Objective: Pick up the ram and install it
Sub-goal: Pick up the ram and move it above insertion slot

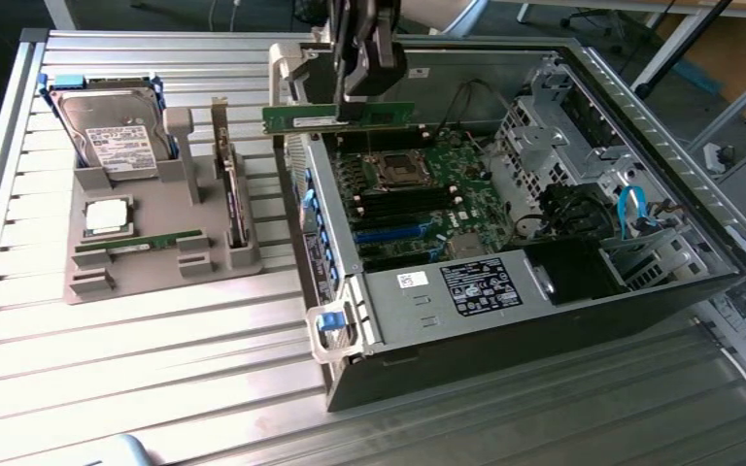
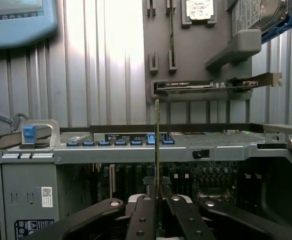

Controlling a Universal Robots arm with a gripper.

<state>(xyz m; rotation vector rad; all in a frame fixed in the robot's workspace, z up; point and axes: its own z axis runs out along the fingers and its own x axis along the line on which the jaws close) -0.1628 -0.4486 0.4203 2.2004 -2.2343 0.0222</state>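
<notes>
Gripper (image 1: 357, 105) runs off the exterior view's far edge and covers the middle of the ram (image 1: 298, 118) it clamps. In the wrist view the ram is edge-on, its faces hidden. Hard drive (image 2: 263, 12) and processor (image 2: 199, 9) are cropped by the picture's edge. Case label (image 1: 481, 288) print is too small to read. Blue object (image 1: 120, 451) at the near edge is cropped, can't identify.

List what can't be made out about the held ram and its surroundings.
- Exterior view: the middle of the ram is covered by the gripper clamped on it.
- Wrist view: the ram stands edge-on, so its chips and label are turned away.
- Exterior view: the arm is cut off by the top edge.
- Exterior view: the print on the case sticker is too small to read.
</notes>
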